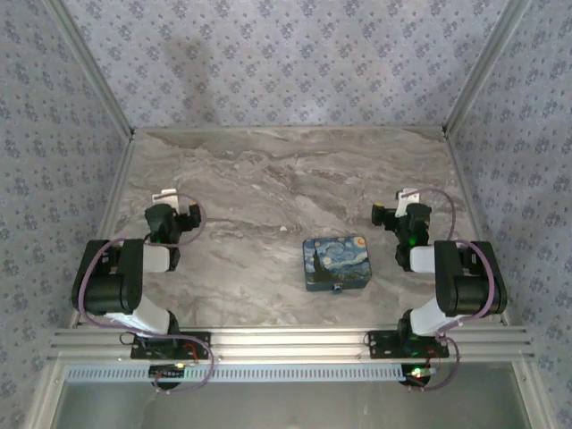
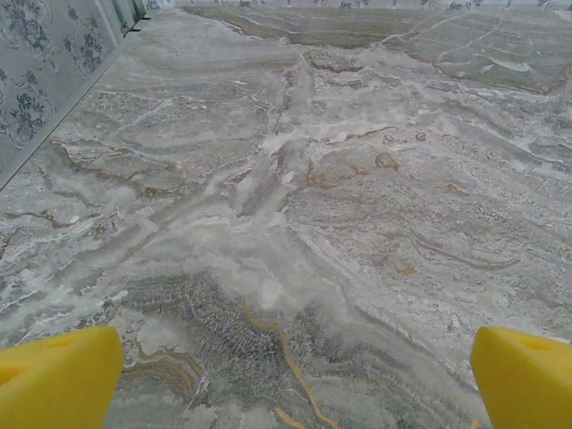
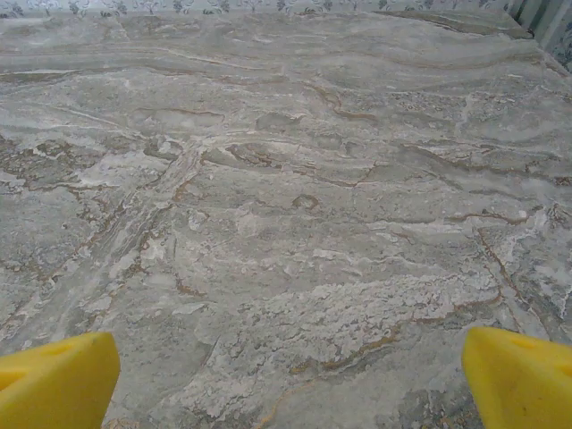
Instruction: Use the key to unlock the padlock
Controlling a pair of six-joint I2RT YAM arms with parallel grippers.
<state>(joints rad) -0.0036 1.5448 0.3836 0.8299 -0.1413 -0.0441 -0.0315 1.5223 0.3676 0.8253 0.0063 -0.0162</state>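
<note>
A blue tin printed with a starry night [image 1: 335,261] lies flat on the marble table, right of centre. The padlock [image 1: 337,289] is a tiny silvery-grey speck hanging at the middle of the tin's near edge, too small for any detail. The key is out of view. My left gripper [image 1: 170,204] rests far to the left of the tin. In its wrist view the left gripper [image 2: 295,380] is open, yellow fingertips [image 2: 58,375] wide apart over bare marble. My right gripper [image 1: 399,207] sits just behind and right of the tin. The right gripper [image 3: 290,380] is open and holds nothing.
Patterned walls close in the table [image 1: 268,179] on the left, back and right, with aluminium posts at the corners. An aluminium rail [image 1: 286,340] carrying both arm bases runs along the near edge.
</note>
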